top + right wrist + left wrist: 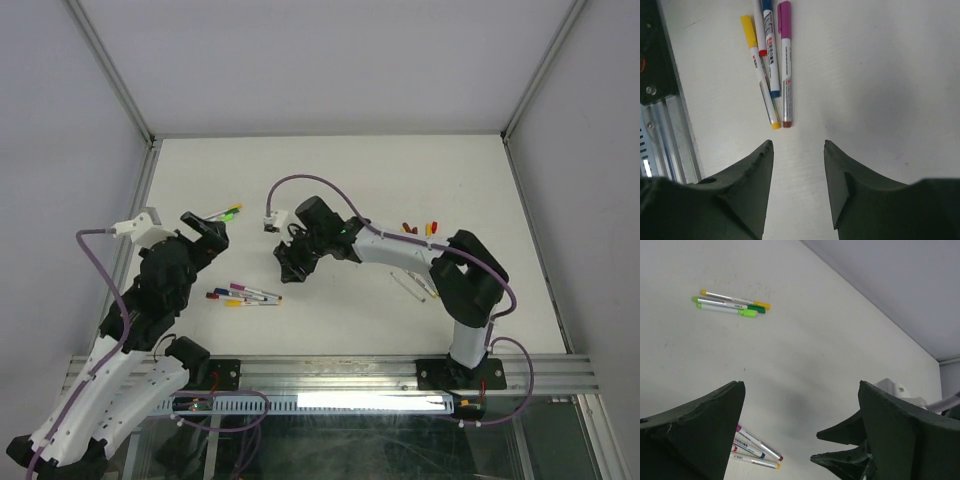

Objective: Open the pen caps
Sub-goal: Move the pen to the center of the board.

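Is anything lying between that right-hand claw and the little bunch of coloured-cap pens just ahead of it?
Nothing visible does. In the right wrist view, only bare white table lies between the partly open right gripper and the slim white-barrelled marker pens, their coloured plastic caps on. Its jaws hold nothing.

From the top: high above and behind the arm bases (455, 372), looking down over the whole table (400, 180), far off, with the bunch of pens (245, 295) small and left of mid-frame. From the left wrist: from well up, out past the left gripper (802, 385), slanting across the table, with that bunch of pens (757, 452) at the bottom edge and the green pens (730, 304) beyond it. From the right wrist: nearest of all, steeply down past the right gripper (798, 144) onto the bunch of pens (772, 70) just ahead. Shared by all three: the bunch of pens; by top and left wrist too: the green pens.
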`<state>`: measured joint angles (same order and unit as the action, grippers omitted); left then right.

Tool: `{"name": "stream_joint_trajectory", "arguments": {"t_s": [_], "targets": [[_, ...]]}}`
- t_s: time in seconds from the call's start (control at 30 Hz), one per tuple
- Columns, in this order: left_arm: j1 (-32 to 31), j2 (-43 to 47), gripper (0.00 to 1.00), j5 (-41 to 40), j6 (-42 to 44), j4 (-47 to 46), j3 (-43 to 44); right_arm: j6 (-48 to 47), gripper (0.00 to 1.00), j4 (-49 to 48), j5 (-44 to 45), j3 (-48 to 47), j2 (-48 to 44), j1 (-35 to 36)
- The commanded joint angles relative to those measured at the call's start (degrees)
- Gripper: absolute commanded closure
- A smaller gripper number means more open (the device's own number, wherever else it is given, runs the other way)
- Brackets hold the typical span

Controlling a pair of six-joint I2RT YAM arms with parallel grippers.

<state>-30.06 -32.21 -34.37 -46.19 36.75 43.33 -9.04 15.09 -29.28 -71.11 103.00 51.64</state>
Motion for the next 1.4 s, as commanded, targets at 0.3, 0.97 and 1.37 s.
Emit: {"name": "stream_joint_trajectory", "arguments": {"t_s": [0.3,0.97,1.37], "targets": [[-0.35,10.94,0.01,-4.90,5.24,2.64,0.43,4.82,0.58,5.67,12.28,-16.44,13.09,7.54],[-0.43,14.87,0.01,-6.08,5.99,4.57,-0.64,3.81,0.66,11.21,13.84,-24.47,21.14,10.06],[-0.41,14.63,0.01,-4.59,4.57,4.56,-1.48,0.54,0.82,12.15,19.76,-23.07,19.92,9.36]]}}
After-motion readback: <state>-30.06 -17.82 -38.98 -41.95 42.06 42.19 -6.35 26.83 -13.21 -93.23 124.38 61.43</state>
